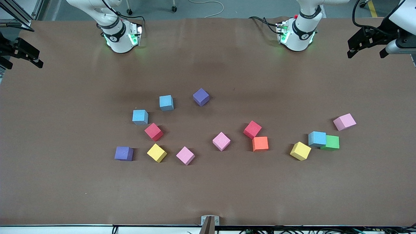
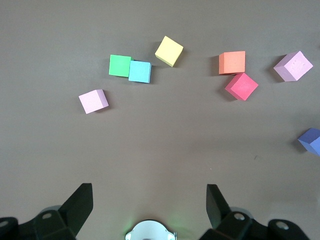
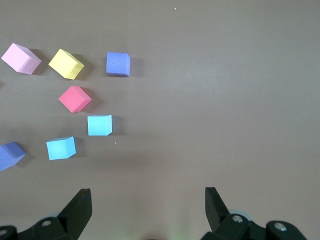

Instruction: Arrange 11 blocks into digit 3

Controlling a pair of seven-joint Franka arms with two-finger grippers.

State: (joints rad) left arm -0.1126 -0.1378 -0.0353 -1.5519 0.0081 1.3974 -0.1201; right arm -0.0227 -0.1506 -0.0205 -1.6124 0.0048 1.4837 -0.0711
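Since the small matte foam cubes [image 1: 221,141] lie scattered across the brown counter [image 1: 208,188], you see the left claw [image 1: 365,42] and right claw [image 1: 19,53] waiting released at its ends.

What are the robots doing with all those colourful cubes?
Nothing is being handled yet. Both arms wait at the table's ends: the left gripper and the right gripper hang with fingers open and empty. The foam cubes lie scattered on the brown table, with no digit 3 started. A red cube touches the orange cube, and a blue cube touches the green cube.
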